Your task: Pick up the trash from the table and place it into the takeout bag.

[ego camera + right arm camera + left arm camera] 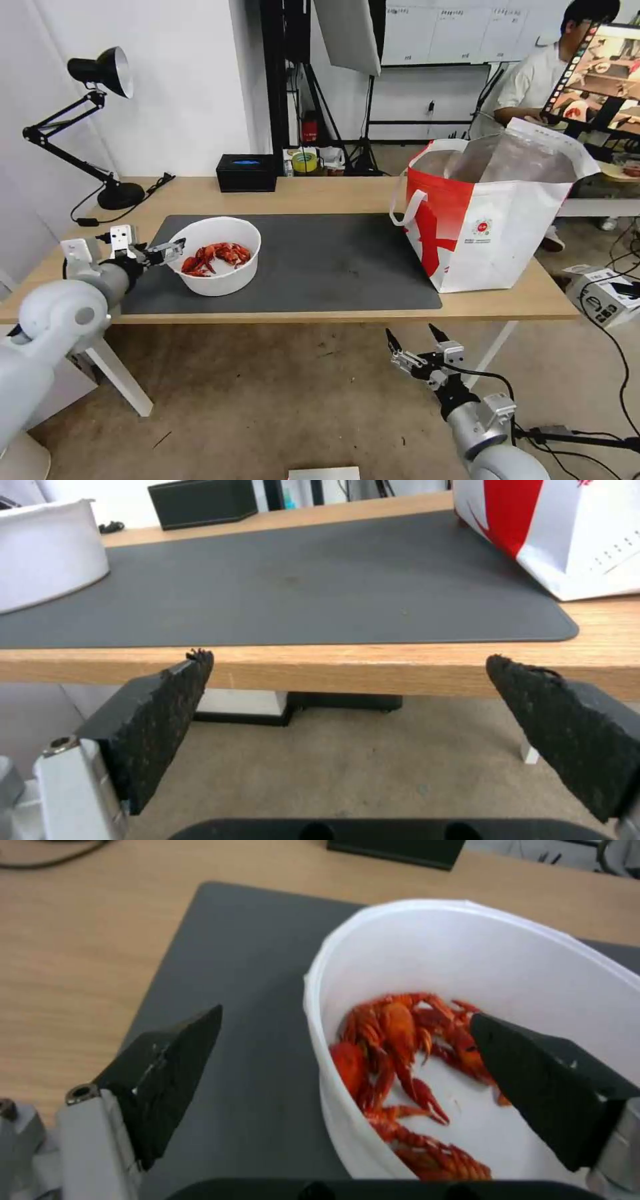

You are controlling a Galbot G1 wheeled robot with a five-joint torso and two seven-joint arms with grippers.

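On the light-wood table (320, 197), the bowl (217, 257) sits on the mat's left end, its near-left rim between the left gripper's (175, 251) spread fingers, while the right gripper (413, 340) hangs open below the table edge, farther off.

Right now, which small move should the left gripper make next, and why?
Probably close the left gripper on the rim of the white bowl: its open fingers straddle the near wall, one outside over the mat, one inside above the crayfish shells.

White bowl (220, 257) of red crayfish shells sits upright at the mat's nine o'clock; red-white bag (493, 213) stands open at three o'clock.
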